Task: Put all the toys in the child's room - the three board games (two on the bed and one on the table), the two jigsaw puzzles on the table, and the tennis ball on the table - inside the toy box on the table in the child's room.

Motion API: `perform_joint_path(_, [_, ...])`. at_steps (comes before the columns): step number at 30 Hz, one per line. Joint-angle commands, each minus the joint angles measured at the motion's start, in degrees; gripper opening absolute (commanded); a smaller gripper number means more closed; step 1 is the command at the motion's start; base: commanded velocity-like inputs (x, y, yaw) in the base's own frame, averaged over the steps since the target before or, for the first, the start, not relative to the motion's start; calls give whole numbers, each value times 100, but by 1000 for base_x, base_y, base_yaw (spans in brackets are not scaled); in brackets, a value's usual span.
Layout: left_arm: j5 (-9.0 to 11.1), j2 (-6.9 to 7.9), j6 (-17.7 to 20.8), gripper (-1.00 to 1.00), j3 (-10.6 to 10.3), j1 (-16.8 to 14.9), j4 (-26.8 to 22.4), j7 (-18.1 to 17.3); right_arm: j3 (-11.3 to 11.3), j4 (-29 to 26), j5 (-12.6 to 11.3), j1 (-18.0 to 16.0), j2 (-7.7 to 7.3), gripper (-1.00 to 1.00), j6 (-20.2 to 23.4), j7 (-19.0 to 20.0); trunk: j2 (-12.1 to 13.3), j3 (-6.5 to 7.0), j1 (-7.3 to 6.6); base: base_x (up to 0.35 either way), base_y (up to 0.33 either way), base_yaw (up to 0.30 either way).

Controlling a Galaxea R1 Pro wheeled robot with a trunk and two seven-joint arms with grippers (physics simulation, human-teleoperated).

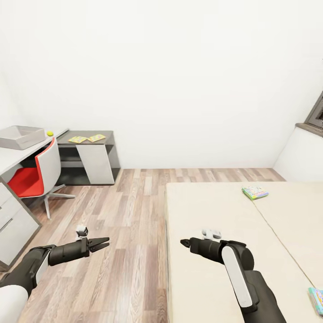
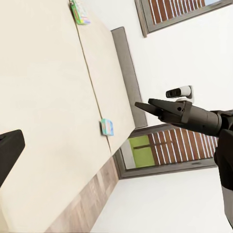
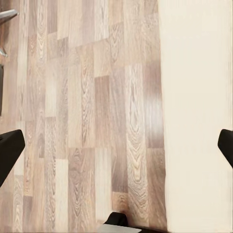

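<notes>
Reaching forward over the wooden floor (image 1: 130,211) at about seven o'clock in the head view, the left pincer (image 1: 104,244) is hanging free with its two dark fingers standing spread apart and nothing between them. The right pincer (image 1: 184,242) is hovering at about five o'clock, just over the near edge of the bed (image 1: 215,211); its tips are appearing pressed to a point in the head view but apart in the left wrist view (image 2: 143,105), while the right wrist camera is catching dark finger ends at both sides of its picture, so it is spread. It is carrying nothing.

One board game (image 1: 316,300) is lying flat on the bed at about four o'clock, cut off by the picture's edge. A second board game (image 1: 255,192) is lying farther up the bed between three and four o'clock, near the seam between the two mattress halves; both are also showing in the left wrist view (image 2: 107,126) (image 2: 80,12).

A red and white chair (image 1: 38,172) is standing at about nine o'clock, tucked against the pale worktop (image 1: 11,159). On that worktop, at about ten o'clock, the grey toy box (image 1: 21,136) is sitting open, and the tennis ball (image 1: 50,133) is resting just beside it. Beyond them, a lower grey worktop (image 1: 92,154) is carrying two flat colourful boxes (image 1: 87,138) side by side; whether they are puzzles or a game is too small to tell.
</notes>
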Motion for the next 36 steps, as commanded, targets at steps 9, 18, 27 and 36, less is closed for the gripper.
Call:
perform_joint_path(9, [-3,1,61,100,2,-3,-1,-22,1,-4,-49,-4,1,100,15,-50,-7,-8,2,0,-182,0])
perform_joint_path(18, [-3,1,61,100,2,-3,-1,-22,8,-3,-55,-4,-4,100,-218,-45,-7,-8,2,0,-182,0])
perform_joint_path(27, [-3,1,61,100,2,-3,-1,-22,10,-4,-50,-4,-7,100,-347,-50,-7,-8,2,0,-182,0])
perform_joint_path(36, [-3,1,61,100,2,-3,-1,-22,10,-4,-57,-4,-7,100,-350,-36,-7,-8,2,0,-182,0])
